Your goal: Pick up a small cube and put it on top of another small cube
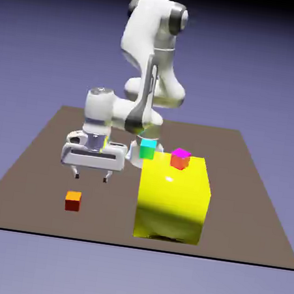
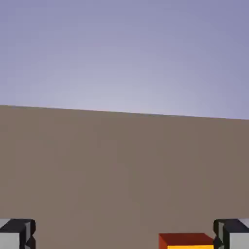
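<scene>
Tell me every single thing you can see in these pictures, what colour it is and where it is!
small cube: one, orange top with red sides, on the table, near edge, below the pincer.
teal-green cube: one, on the yellow block, at its far left corner.
magenta-topped cube: one, at the yellow block's far top edge; whether on it or behind it, unclear.
yellow block: one, big, bright yellow, near edge.
table: one, brown.
arm: one, white.
pincer: one, open, empty, above the small cube.
</scene>
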